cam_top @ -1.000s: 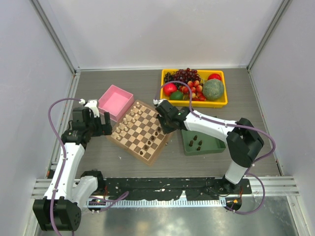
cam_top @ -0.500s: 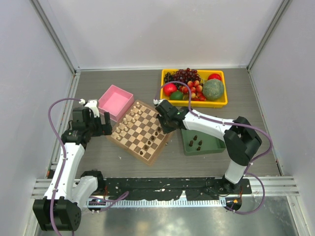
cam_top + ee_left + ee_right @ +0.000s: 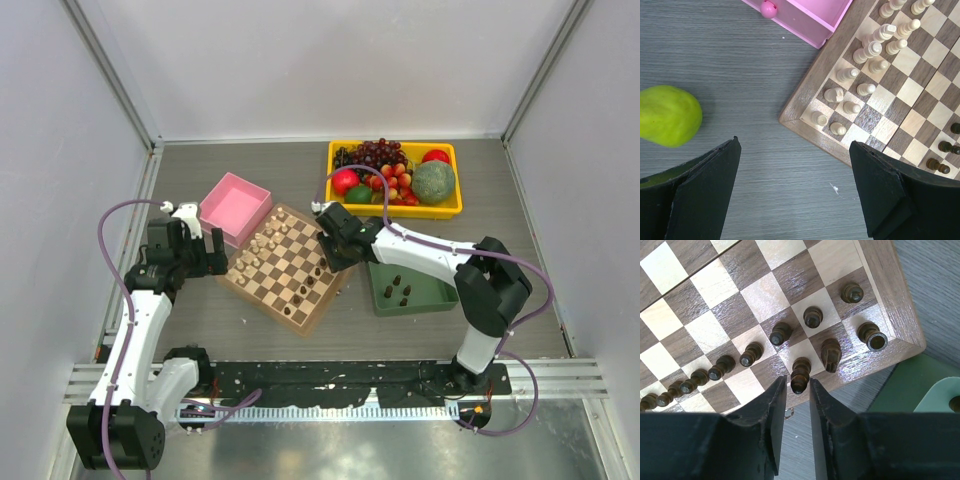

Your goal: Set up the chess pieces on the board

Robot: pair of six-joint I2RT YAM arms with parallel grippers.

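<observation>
Shifting part: since a second before, only the right arm was seen to move. Its elbow was drawn a little inward, and the right gripper (image 3: 796,386) was nudged slightly along the edge of the board (image 3: 883,295) nearest the green tray (image 3: 436,291). The left arm was left unchanged.
Right gripper: its fingers were drawn close together on a dark piece (image 3: 800,373), which was stood between them with a small gap seen on either side as they were opened.
Dark piece: it was stood upright at the back row, just beside the knight (image 3: 831,355). Whether its base was resting on the square could not be told.
Dark pieces on the board: a line of pawns (image 3: 751,354) was set along the second row, and a rook (image 3: 871,336) was stood in the corner.
Dark pieces left over: several (image 3: 403,292) were seen lying in the green tray, to the right of the board.
Left gripper (image 3: 795,187): it was spread wide and empty, and was held over the table near the board corner where the light pieces (image 3: 867,50) were stood.
Meaning for the task: the small shift was judged to be a last lining-up of the piece over its back-row square. Letting go was judged to be already under way, and more trips to the tray were judged to be needed.
</observation>
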